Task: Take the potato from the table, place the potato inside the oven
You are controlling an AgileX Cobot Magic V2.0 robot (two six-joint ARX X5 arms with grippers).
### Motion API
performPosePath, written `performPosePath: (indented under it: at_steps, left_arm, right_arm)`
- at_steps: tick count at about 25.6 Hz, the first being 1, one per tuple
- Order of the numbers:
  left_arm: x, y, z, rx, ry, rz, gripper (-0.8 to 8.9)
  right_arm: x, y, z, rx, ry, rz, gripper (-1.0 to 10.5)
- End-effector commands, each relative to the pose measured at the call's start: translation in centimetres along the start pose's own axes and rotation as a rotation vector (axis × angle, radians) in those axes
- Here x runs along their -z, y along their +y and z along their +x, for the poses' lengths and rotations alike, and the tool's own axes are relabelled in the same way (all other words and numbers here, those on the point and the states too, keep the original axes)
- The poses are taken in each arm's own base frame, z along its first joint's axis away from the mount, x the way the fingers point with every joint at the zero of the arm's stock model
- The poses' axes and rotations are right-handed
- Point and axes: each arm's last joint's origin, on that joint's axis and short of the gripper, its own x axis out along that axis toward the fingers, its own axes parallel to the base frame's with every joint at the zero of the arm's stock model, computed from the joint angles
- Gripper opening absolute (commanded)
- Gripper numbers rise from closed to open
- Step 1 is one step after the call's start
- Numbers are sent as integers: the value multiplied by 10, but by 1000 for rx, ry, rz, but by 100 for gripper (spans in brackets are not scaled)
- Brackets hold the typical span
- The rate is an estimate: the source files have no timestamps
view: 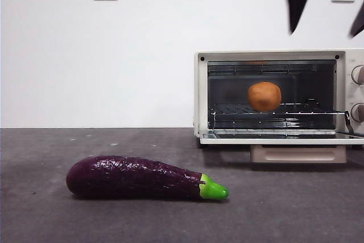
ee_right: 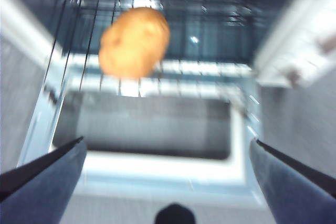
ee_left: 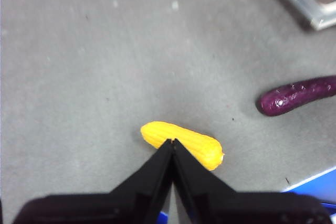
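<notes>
The orange-brown potato (view: 264, 96) rests on the wire rack inside the cream-white oven (view: 273, 54), whose door (view: 281, 138) hangs open. In the right wrist view the potato (ee_right: 134, 41) lies on the rack beyond the lowered door. My right gripper (ee_right: 168, 153) is open and empty, hovering above and in front of the oven; its dark jaws show at the front view's top right corner (view: 327, 1). My left gripper (ee_left: 172, 142) is shut with nothing in it, over the dark grey table (ee_left: 79, 77), next to a yellow corn cob (ee_left: 181, 142).
A long purple eggplant (view: 136, 178) with a green stem lies on the table left of the oven, seen too in the left wrist view (ee_left: 296, 95). Knobs (view: 358, 75) sit on the oven's right side. A blue edge (ee_left: 315, 182) shows near the corn.
</notes>
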Motion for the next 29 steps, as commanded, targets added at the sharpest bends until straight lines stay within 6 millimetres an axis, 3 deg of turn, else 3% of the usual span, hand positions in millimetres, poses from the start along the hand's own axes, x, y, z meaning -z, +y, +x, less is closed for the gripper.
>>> performPosePath:
  at_steps: [1, 3, 7, 13, 18, 24, 29]
  left_arm:
    - [-21, -18, 18, 32, -16, -23, -8]
    - [-41, -38, 35, 138, -40, 2, -8]
    - [-64, -64, 63, 271, -57, 42, -8]
    - [-84, -91, 128, 548, 68, -11, -8]
    - [-88, -93, 189, 715, 221, -161, -7]
    - [-82, -79, 254, 766, 350, -404, -7]
    - [-73, -67, 295, 781, 412, -555, -7]
  right_arm:
    - [9, -7, -31, -6, -25, -43, 563]
    - [18, -15, -62, -13, -72, -51, 562]
    - [33, -25, -101, -25, -146, -37, 556]
    - [65, -42, -153, -42, -259, -15, 376]
    - [93, -54, -188, -57, -362, 7, 148]
    - [119, -66, -220, -43, -471, 36, 143]
    - [127, -72, -241, -48, -551, 54, 143]
